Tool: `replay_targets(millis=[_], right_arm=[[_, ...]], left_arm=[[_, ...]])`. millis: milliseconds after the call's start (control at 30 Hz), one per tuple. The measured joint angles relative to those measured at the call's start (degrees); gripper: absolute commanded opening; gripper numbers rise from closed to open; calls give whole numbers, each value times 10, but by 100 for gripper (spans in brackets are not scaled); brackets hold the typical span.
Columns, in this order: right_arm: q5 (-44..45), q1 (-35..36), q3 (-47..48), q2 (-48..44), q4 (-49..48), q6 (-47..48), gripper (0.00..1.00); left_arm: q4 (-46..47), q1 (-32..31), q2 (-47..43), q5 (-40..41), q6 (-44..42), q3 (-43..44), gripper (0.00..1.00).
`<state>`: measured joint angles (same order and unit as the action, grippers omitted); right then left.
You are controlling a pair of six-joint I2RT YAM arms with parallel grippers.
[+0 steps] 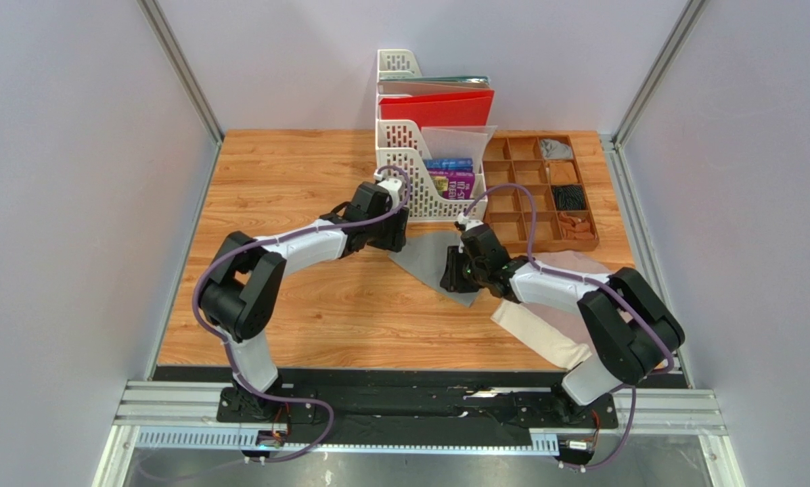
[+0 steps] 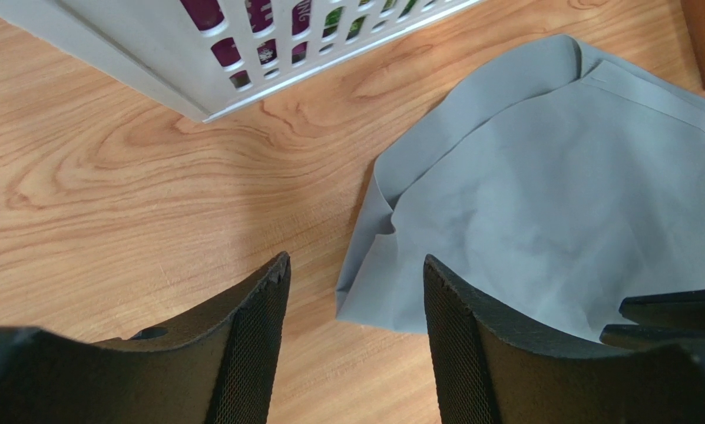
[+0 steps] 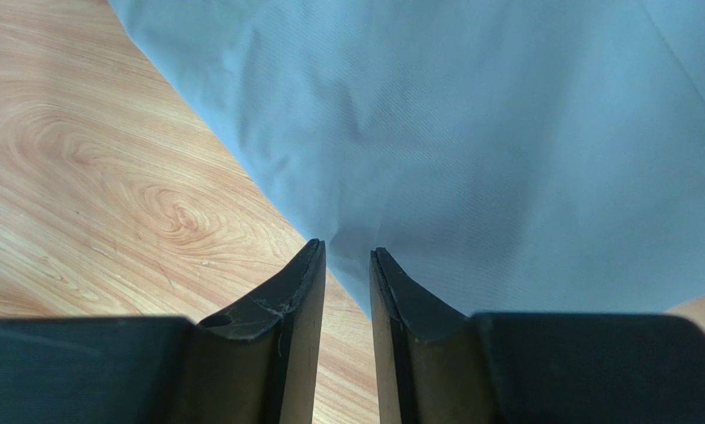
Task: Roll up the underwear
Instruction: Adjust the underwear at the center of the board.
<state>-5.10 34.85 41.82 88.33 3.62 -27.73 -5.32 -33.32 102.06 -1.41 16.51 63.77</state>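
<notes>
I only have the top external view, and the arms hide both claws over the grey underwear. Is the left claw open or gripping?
Observer: Open. In the left wrist view the left claw hangs wide open over a corner of the grey underwear, gripping nothing.
Operator: And the other one?
Observer: The right claw shows only a narrow gap, its tips at the cloth's edge; no cloth is visibly pinched.
Operator: Is the cloth lying flat?
Observer: Not quite. The left wrist view shows one edge folded over onto itself, beside the left claw.
</notes>
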Motion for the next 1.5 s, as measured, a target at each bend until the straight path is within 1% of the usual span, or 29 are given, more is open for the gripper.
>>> replay_targets(millis=[200,533,700,833,1000,1100,1133,1200,1233,1467,1500], right_arm=[[0,2,0,19,-5,-5,28],[0,2,2,24,-11,-8,28],[0,2,2,24,-12,-8,28],[0,2,2,24,-12,-8,28],[0,3,2,24,-12,-8,28],[1,3,2,24,-12,-8,28],[1,3,2,24,-11,-8,28],[1,3,2,24,-11,-8,28],[1,3,2,24,-11,-8,28],[5,11,5,24,-9,-8,29],[5,15,6,24,-9,-8,34]], left_arm=[[17,8,20,-17,7,-4,57],[23,8,37,-24,25,-23,53],[34,8,45,-17,32,-23,49],[46,8,50,-11,40,-22,42],[60,9,55,-14,47,-22,38],[68,9,58,-23,53,-22,28],[69,9,59,-27,54,-22,20],[71,9,61,-31,58,-22,11],[72,9,63,-33,58,-22,1],[73,9,65,-42,59,-22,0],[73,9,65,-42,59,-22,0]])
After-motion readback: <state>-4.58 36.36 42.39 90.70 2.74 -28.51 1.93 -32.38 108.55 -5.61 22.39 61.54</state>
